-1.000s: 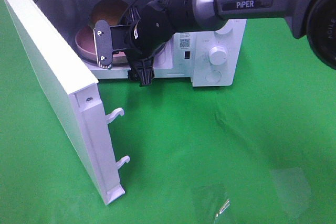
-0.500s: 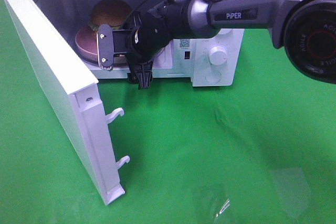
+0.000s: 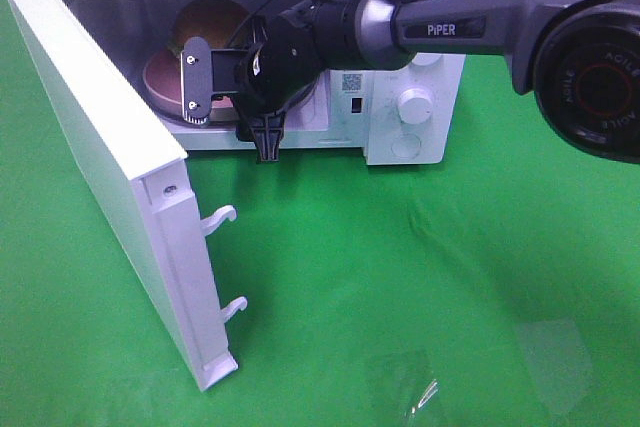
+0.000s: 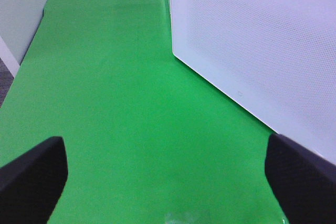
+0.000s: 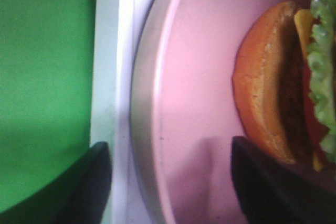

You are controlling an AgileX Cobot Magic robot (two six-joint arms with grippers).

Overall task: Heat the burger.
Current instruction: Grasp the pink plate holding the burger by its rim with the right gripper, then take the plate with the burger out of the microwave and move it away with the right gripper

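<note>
The burger (image 3: 212, 19) sits on the pink plate (image 3: 165, 84) inside the microwave (image 3: 415, 67). The right gripper (image 5: 168, 182) looks released, jaws straddling the plate rim; it's best backed out straight so nothing gets dragged.

Open microwave door (image 3: 110, 167) walls the left approach; right arm (image 3: 400, 27) fills the cavity mouth; green surface (image 3: 420, 277) in front lies free.

The word "PiPER" stood in pale letters on the dark forearm of the right arm (image 3: 455, 27), just above the microwave (image 3: 400, 97). A small square code label (image 3: 351, 81) sat on the microwave's front panel, beside its knob (image 3: 414, 104); it could not be read.
</note>
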